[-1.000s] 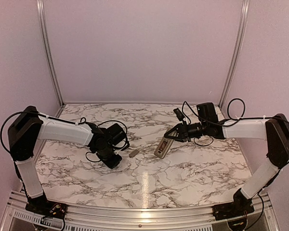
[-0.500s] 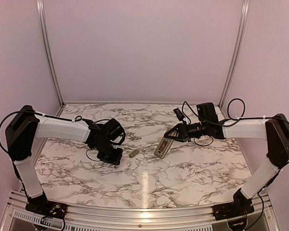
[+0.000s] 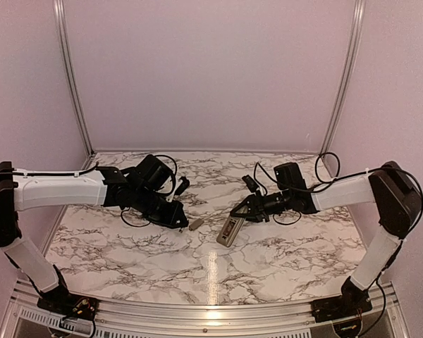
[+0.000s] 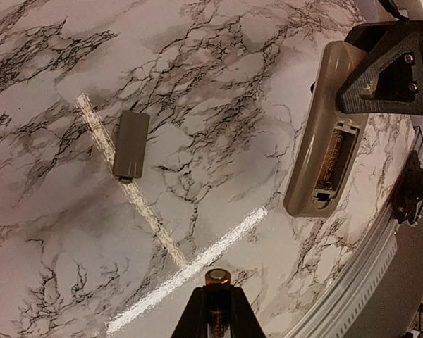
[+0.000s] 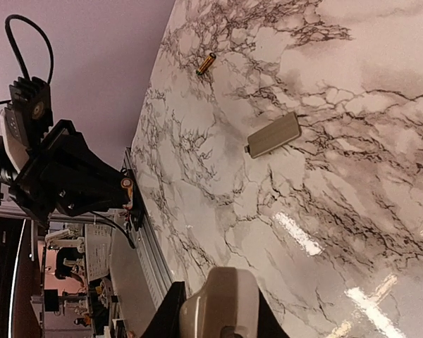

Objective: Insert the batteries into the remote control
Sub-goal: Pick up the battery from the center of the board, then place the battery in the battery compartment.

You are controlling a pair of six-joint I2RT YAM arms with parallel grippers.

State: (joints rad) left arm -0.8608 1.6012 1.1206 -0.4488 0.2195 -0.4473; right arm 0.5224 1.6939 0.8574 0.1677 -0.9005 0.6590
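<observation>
My left gripper (image 4: 217, 294) is shut on a gold-tipped battery (image 4: 217, 278) and holds it above the marble, left of the remote; it also shows in the top view (image 3: 178, 213). My right gripper (image 3: 238, 211) is shut on the top end of the remote control (image 3: 228, 230), back side up, low end near the table. In the left wrist view the remote (image 4: 317, 151) shows its open battery compartment (image 4: 333, 156), brownish inside. A second battery (image 5: 206, 63) lies on the table farther back. The right wrist view shows the remote's end (image 5: 222, 289) between my fingers.
The flat grey-beige battery cover (image 3: 195, 224) lies on the marble between the two grippers; it also shows in both wrist views (image 4: 131, 144) (image 5: 273, 134). The metal rail of the table's near edge (image 4: 352, 282) runs well away from the remote.
The left arm has swung from the left toward the centre, bringing its gripper close to the cover and remote. The right gripper has carried the remote a little left and nearer.
</observation>
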